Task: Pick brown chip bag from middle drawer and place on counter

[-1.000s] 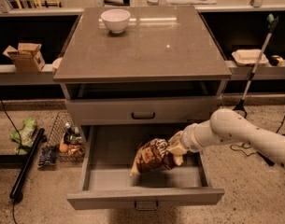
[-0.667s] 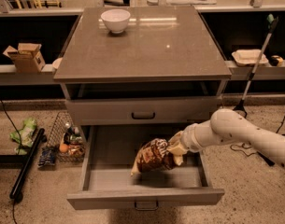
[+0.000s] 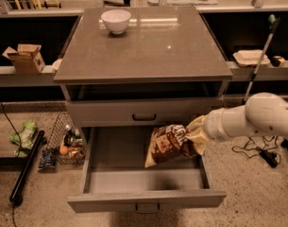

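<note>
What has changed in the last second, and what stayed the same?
The end effector, holding the brown chip bag, has lifted it slightly up and to the right over the middle drawer. The drawer stays open; the white bowl stays on the counter.

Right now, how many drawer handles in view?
2. Upper handle on the closed drawer front below the counter; lower handle on the open middle drawer. The tool grips the brown chip bag over it. No others visible.
</note>
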Controlling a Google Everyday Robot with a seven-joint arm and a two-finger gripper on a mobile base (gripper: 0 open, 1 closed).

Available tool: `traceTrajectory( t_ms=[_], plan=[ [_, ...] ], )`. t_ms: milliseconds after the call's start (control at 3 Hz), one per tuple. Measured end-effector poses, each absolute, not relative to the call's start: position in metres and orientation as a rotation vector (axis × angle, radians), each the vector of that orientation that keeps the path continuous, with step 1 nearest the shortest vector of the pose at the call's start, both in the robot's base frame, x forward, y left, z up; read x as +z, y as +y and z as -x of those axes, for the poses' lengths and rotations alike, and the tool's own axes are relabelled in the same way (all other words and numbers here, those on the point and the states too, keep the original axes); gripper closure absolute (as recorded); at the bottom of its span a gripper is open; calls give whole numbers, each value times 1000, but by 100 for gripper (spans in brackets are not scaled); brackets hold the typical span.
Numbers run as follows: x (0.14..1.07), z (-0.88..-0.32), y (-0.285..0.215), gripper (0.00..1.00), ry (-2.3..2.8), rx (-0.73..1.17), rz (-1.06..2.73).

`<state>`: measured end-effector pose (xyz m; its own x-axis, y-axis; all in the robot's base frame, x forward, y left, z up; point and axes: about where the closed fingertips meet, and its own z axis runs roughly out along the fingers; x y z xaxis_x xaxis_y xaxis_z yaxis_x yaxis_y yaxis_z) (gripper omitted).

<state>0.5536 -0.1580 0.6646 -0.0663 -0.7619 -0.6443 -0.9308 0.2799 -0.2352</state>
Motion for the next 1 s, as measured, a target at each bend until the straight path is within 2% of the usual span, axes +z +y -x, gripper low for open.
traceTrajectory(
  t_ms=[333, 1000],
  plan=[
    [757, -559, -190, 100, 1812, 140, 1511],
    [779, -567, -194, 100, 1763, 103, 1512]
  ],
)
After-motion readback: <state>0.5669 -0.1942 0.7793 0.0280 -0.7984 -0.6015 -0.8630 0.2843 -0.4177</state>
